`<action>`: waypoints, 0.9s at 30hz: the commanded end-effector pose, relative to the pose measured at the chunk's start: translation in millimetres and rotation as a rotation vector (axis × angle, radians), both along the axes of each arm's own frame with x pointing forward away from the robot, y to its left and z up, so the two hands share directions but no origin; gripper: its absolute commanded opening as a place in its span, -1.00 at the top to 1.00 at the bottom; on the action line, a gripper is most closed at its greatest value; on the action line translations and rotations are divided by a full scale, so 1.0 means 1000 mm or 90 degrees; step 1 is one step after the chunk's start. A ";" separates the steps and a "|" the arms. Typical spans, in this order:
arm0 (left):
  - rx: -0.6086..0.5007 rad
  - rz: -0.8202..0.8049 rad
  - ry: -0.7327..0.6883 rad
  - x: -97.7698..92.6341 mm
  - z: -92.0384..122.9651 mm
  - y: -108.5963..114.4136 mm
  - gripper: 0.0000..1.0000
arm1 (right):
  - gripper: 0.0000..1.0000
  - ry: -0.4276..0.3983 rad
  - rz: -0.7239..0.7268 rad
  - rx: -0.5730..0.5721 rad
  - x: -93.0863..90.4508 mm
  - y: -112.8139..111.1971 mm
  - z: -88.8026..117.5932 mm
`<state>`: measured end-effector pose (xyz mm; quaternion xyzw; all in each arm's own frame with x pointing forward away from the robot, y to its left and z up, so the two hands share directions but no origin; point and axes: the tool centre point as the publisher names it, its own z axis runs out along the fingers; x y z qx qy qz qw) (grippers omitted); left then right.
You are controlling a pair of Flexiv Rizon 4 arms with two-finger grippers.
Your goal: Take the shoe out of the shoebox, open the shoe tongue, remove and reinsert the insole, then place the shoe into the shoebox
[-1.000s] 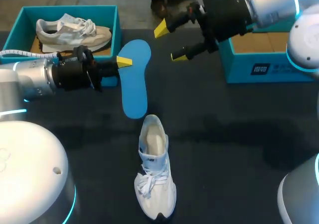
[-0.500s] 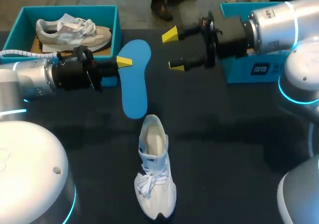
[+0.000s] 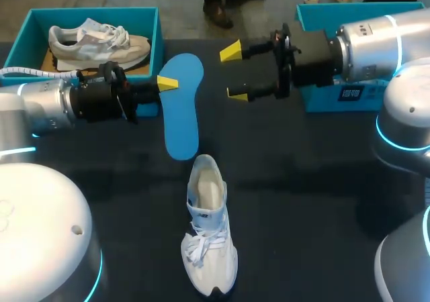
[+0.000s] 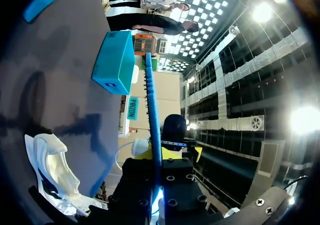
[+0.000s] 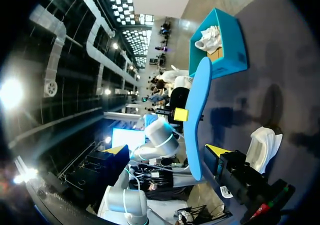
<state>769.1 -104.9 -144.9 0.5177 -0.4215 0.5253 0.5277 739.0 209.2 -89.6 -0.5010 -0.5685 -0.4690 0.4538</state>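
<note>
The left pincer (image 3: 164, 86) was pinching the blue insole (image 3: 181, 107) by one long edge, near its wider end. In the left wrist view the insole (image 4: 151, 95) ran edge-on straight out from between the two yellow tips, gripped from both sides. Its narrower end lay close to the heel opening of the white shoe (image 3: 207, 228) in the head view. I could not tell whether that end touched the dark surface (image 3: 302, 181).

The shoe stood upright on the surface near the middle. Its toe pointed towards the robot, its mouth gaped wide, and its laces were tied.

The right pincer (image 3: 233, 72) hovered just beside the insole's far side with its fingers spread wide, holding nothing. From the right wrist, the insole (image 5: 196, 120) stood ahead of those spread tips.

A teal box (image 3: 27, 23) at the far left held a second pale shoe (image 3: 97, 41). Another teal box (image 3: 336, 90) sat at the far right, behind the right arm.
</note>
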 end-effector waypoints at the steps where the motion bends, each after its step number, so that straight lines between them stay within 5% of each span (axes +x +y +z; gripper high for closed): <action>1: 0.002 0.000 0.000 -0.001 0.001 0.000 1.00 | -1.00 0.001 -0.001 -0.001 0.000 0.001 0.000; 13: 0.024 0.043 -0.479 -0.001 0.018 0.007 1.00 | -1.00 0.001 -0.001 -0.001 0.000 0.001 0.000; 27: 0.017 0.070 -0.823 0.006 0.030 0.016 1.00 | -1.00 0.001 -0.001 -0.001 0.000 0.001 0.000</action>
